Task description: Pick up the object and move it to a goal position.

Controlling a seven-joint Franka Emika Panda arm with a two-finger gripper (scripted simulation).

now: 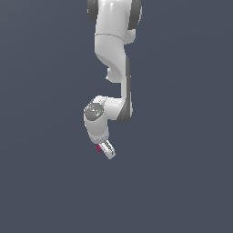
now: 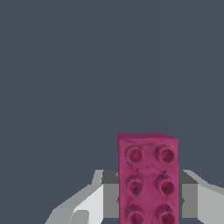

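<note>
The object (image 2: pixel 148 179) is a small magenta-pink brick with round studs, standing lengthwise between the grey pads (image 2: pixel 109 194) of my gripper (image 2: pixel 148 208), which touch its two long sides. In the exterior view only a sliver of the object (image 1: pixel 98 148) shows beside the white gripper (image 1: pixel 106 151), which hangs tilted below the arm. The gripper is shut on the brick. No marker for the goal position shows in either view.
A plain dark blue-grey surface (image 1: pixel 182 182) fills both views. The white arm (image 1: pixel 113 50) reaches down from the top of the exterior view. No other objects or edges show.
</note>
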